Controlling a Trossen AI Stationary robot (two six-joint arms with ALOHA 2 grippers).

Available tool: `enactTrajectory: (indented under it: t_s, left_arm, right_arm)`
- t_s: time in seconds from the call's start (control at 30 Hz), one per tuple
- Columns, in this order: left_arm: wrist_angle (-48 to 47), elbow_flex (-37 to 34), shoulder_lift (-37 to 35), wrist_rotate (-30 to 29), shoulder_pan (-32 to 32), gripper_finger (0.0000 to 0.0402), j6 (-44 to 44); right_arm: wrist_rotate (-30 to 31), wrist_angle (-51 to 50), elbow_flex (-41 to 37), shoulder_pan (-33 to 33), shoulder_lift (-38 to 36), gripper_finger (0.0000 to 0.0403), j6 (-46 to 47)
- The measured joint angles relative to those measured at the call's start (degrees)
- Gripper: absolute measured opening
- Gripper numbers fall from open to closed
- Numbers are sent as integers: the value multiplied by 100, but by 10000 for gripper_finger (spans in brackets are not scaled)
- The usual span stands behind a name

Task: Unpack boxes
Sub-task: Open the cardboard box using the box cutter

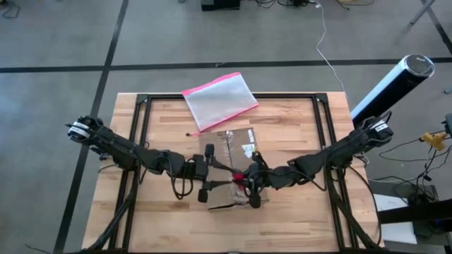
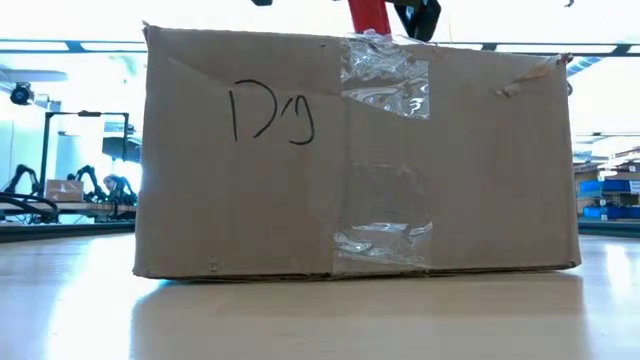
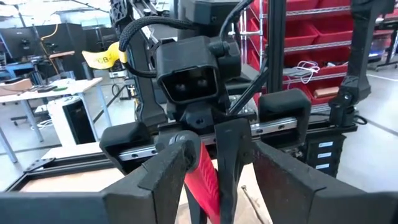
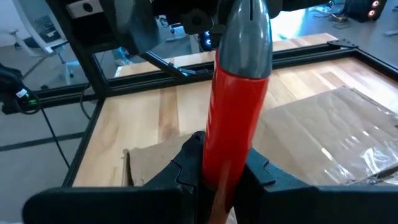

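Brown cardboard box (image 1: 233,166) sat mid-table, nearer front edge, flaps closed, clear tape (image 2: 384,80) along seam and down its side, handwritten marking (image 2: 272,115) on side facing low camera. Right gripper (image 1: 248,185) hovered over box's front part, jaws clamped on red-handled tool (image 4: 239,106) with grey end. Left gripper (image 1: 206,190) just beside it at box's left front corner, fingers (image 3: 171,171) spread apart, holding nothing. Pink-edged translucent pouch (image 1: 219,100) lay at table's back edge, apart from box.
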Motion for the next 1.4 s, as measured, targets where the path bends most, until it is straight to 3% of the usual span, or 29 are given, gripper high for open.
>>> enactTrajectory:
  t_s: [0.3,0.63,1.13,1.4]
  left_arm:
    - [-143,-17,-105,-584,34,184,122]
    - [-105,-17,-107,-371,61,217,-222]
    - [103,-17,-68,-102,72,192,-250]
    - [158,-17,-68,-99,72,199,-250]
  right_arm:
    - [-55,114,56,-2,-35,35,-89]
    - [-71,87,142,-19,-33,35,-280]
    - [-107,259,147,-86,-7,35,-288]
    - [-355,442,145,-259,-2,35,-314]
